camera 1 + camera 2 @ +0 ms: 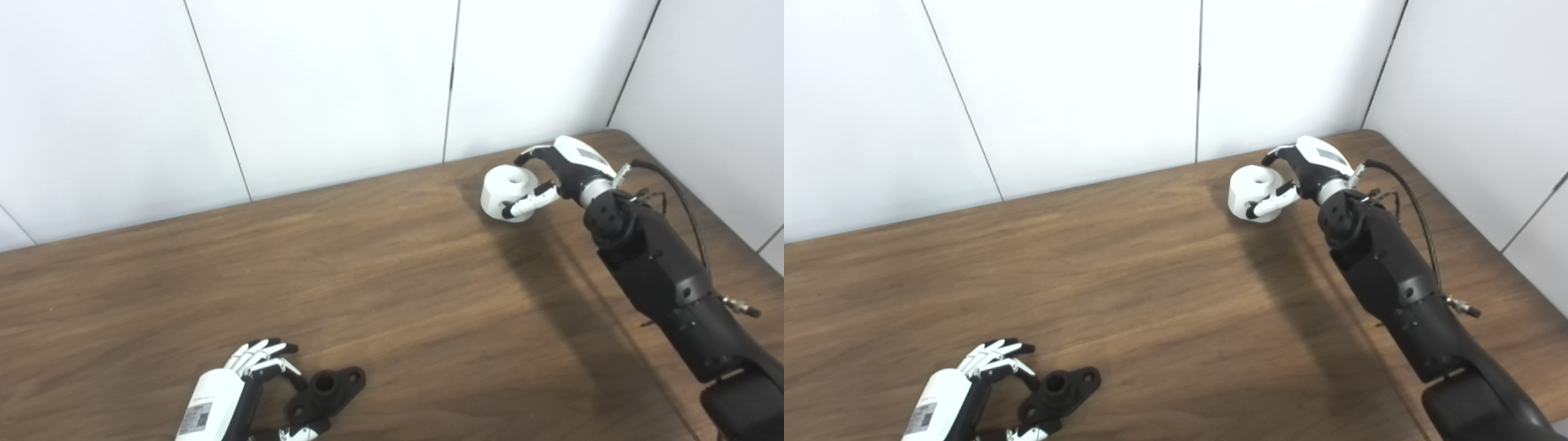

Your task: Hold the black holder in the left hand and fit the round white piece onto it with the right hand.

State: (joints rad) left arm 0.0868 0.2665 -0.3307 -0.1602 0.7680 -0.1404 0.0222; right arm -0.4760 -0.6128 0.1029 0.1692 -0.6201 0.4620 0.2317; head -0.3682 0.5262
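Note:
The black holder point(326, 391), a flanged piece with a round socket, lies flat on the table near the front edge. My left hand point(257, 380) sits just left of it with fingers spread around its near end, not visibly clamped. At the far right of the table, the round white piece point(507, 190) with a centre hole is held by my right hand point(560, 174), fingers curled over its top and thumb against its front. It looks just above or resting on the wood; I cannot tell which.
The brown wooden table point(392, 275) fills the view, with white wall panels point(331, 86) behind and to the right. My right arm point(661, 275) stretches over the table's right side and casts a long shadow toward the middle.

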